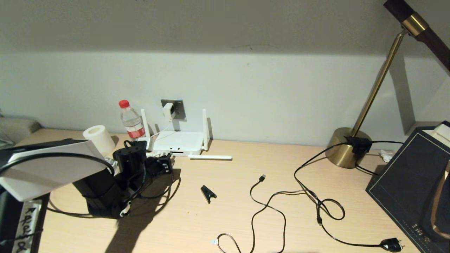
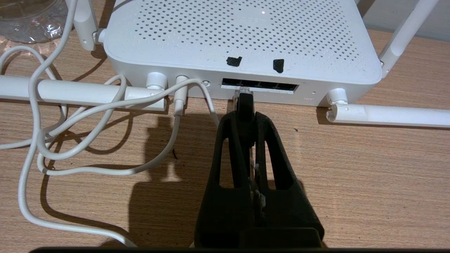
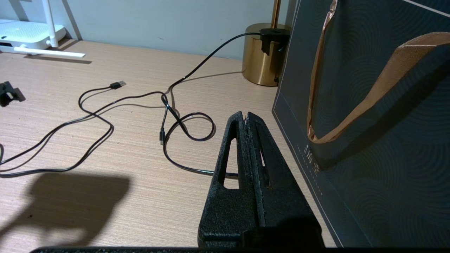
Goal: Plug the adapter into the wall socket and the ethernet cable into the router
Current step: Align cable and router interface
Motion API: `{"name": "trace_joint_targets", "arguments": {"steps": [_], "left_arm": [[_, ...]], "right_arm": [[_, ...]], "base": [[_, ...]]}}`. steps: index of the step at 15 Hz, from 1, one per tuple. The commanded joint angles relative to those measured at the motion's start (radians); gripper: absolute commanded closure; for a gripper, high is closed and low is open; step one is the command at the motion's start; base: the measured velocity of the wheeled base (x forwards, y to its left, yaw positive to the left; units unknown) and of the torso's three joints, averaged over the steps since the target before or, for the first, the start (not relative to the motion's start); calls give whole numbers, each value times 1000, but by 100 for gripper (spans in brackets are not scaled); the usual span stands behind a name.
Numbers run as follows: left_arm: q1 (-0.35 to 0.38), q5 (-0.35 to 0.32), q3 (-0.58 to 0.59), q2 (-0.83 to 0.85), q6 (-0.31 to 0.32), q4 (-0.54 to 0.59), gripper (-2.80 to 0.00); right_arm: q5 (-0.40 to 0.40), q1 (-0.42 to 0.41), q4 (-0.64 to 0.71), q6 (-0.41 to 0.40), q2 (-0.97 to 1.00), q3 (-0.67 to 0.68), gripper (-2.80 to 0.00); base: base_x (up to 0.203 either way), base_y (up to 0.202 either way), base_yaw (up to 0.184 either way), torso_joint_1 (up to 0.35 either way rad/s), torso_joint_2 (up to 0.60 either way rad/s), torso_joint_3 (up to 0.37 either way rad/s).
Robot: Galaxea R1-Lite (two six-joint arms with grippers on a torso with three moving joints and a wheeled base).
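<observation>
1. The router [image 2: 242, 38] is a flat white plastic box with a top of fine perforated dots and rounded corners. It lies just left of the centre of the pale wood-grain desk [image 1: 246, 211], against the wall.
2. Its slim stick antennas stand or lie flat along the desk; one [image 1: 210, 157] stretches right from its near edge.
3. The left gripper [image 2: 245, 109], matt black and rough-textured, is clamped on the ethernet cable [image 2: 245, 105]. The cable's clear clip connector sits at the lip of the dark port slot [image 2: 259, 85].
4. The adapter [image 1: 168, 110], a small white cube, sits in the grey metallic wall socket [image 1: 179, 107] above the router; its thin white cord [image 2: 70, 140] loops loosely on the desk left of the gripper.
5. The right gripper [image 3: 248, 119], fingers pressed together on nothing, hovers near the desk's right side beside a dark paper bag [image 3: 369, 123].
6. Thin black cables [image 1: 281, 203] sprawl over the open middle.
</observation>
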Motion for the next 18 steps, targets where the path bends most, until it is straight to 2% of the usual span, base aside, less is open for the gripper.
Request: {"name": "trace_joint_targets", "arguments": {"steps": [1, 9, 12, 14, 18], "left_arm": [[0, 0, -5, 2, -1, -7, 0], [-1, 2, -1, 2, -1, -7, 0], [-4, -3, 51, -21, -6, -11, 0], [-13, -1, 56, -17, -4, -63, 0], [-17, 1, 63, 19, -5, -80, 0]], "right_arm": [[0, 0, 0, 0, 2, 35, 0], [0, 0, 0, 0, 2, 35, 0], [0, 0, 0, 0, 2, 35, 0], [0, 0, 0, 0, 2, 35, 0], [0, 0, 0, 0, 2, 35, 0]], "base": [[0, 0, 0, 0, 0, 0], [0, 0, 0, 0, 0, 0], [0, 0, 0, 0, 0, 0], [0, 0, 0, 0, 0, 0], [0, 0, 0, 0, 0, 0]]}}
